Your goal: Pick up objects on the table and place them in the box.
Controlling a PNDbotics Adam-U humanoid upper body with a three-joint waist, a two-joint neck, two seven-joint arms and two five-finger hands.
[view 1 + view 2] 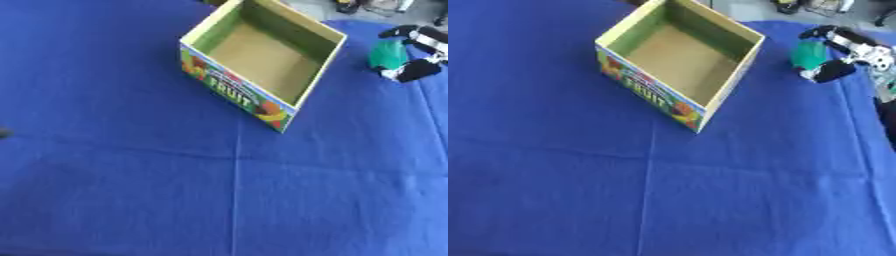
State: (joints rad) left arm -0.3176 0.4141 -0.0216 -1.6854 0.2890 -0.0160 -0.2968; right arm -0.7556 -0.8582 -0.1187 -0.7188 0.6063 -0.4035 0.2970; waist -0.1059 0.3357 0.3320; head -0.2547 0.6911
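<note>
While the open box (262, 62) sits empty on the blue table (131, 175), the right hand (846, 55) to its right is open around a green object (807, 55), not gripping it.

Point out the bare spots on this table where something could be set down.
The blue cloth lies bare across the whole near half, and left of the box. The box's inside is empty too. The only crowded spot is right of the box, where the right hand is open around a green object.
</note>
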